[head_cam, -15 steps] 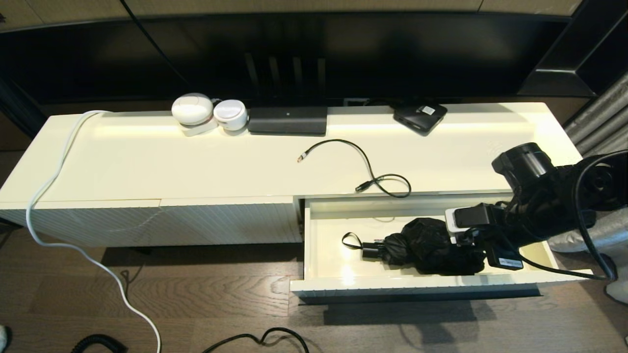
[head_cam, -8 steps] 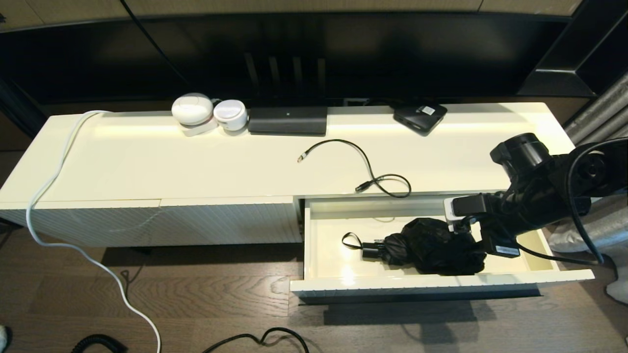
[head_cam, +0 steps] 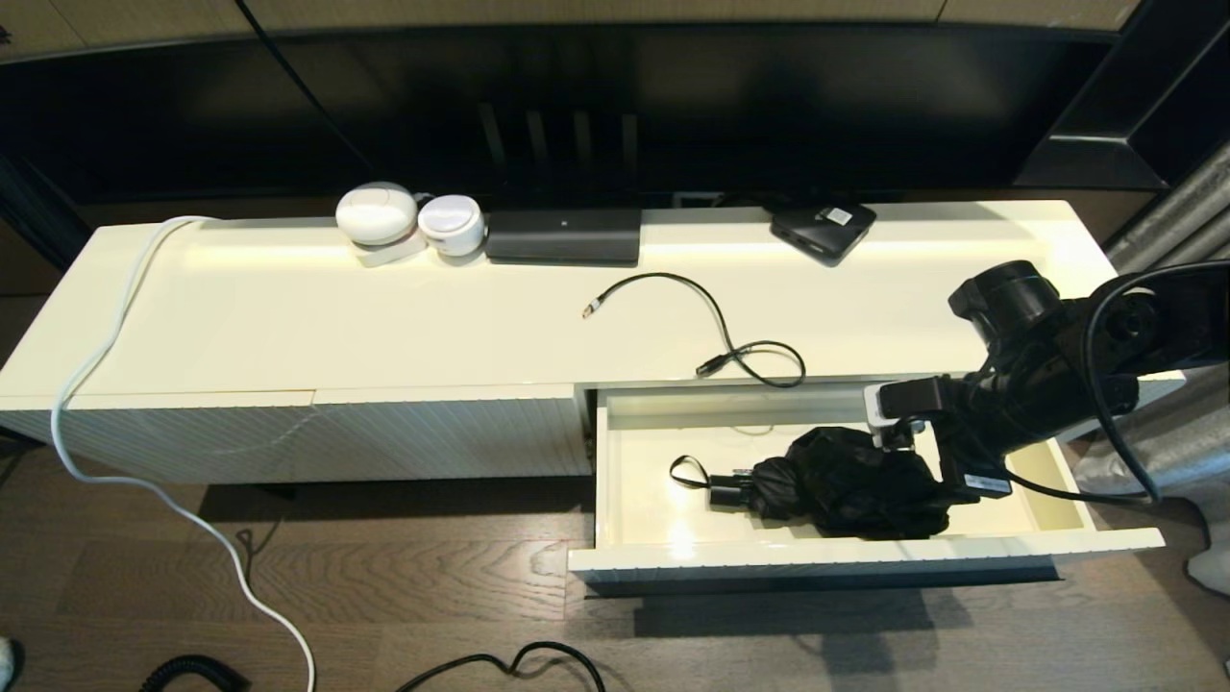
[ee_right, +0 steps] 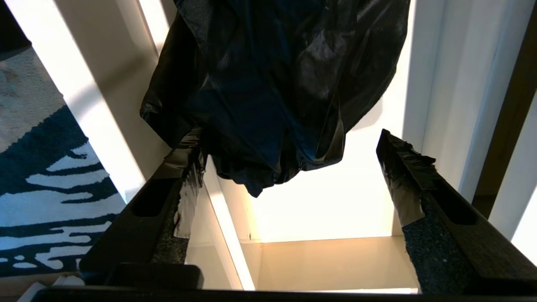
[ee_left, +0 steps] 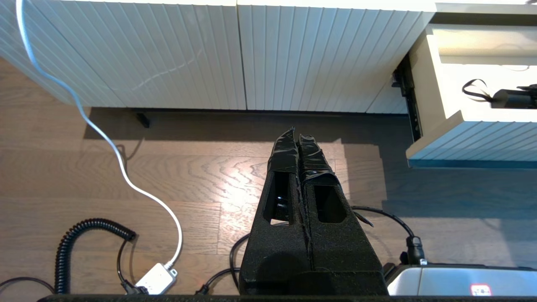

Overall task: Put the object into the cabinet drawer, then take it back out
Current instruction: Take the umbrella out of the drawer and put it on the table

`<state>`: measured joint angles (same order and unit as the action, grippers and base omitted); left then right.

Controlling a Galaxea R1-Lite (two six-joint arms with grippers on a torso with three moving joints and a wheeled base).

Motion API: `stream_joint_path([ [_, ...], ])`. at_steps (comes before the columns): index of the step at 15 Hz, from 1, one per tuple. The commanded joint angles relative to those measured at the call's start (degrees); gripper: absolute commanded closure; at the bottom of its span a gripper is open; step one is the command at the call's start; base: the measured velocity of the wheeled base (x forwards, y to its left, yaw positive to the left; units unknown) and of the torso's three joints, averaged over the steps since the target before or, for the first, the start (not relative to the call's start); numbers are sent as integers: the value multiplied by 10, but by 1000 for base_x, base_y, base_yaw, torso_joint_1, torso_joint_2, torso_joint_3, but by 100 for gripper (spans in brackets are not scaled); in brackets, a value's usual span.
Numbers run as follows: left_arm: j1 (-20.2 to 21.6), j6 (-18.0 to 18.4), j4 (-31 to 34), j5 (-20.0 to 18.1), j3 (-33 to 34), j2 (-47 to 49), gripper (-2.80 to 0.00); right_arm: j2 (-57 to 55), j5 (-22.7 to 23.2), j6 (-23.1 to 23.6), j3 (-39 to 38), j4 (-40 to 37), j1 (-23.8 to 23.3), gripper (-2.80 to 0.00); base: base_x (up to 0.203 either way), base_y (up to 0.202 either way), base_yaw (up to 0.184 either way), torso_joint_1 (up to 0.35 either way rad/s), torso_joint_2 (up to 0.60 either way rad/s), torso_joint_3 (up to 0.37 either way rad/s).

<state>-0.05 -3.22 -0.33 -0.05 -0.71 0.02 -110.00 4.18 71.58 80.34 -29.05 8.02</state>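
- Head view: folded black umbrella (head_cam: pixel 846 481) lies on floor of open cabinet drawer (head_cam: pixel 826 555), handle + wrist loop pointing toward drawer's cabinet-centre end, canopy bundle toward its outer end.
- Right gripper (ee_right: pixel 289 167) sits just past canopy end of umbrella, low inside drawer. Wrist view: fingers (ee_right: pixel 402 176) spread wide, nothing clamped. One finger brushes or sits right beside loose cloth, other finger clear of it — contact can't be confirmed.
- Left gripper (ee_left: pixel 298 140) parked over floor in front of cabinet, well away from drawer, fingers pressed together, empty.
- My read: put-in half is done, obj fully inside drawer. Step in hand = back out clean / set up regrasp for take-out.
- How to do it well, imo:
  - lift straight up out of drawer before any sideways move, so fingers don't snag fabric or clip drawer wall
  - keep fingers wide till clear of cloth
  - for regrasp, go for the firmer folded core, not the loose canopy edge; cloth is slippery + will bunch
  - watch drawer front lip on the way out w/ obj
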Motion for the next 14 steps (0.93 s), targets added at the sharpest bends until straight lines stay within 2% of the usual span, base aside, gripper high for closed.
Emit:
stream_joint_path([
  [1,0,0,0,0,0,1,0,-12,0,3,4,-2,4,-280,0,0,0,0,0,0],
  [11,0,0,0,0,0,1,0,-48,2,2,28,-3,7,-280,0,0,0,0,0,0],
  [14,0,0,0,0,0,1,0,-58,2,6,71,-58,4,-280,0,0,0,0,0,0],
])
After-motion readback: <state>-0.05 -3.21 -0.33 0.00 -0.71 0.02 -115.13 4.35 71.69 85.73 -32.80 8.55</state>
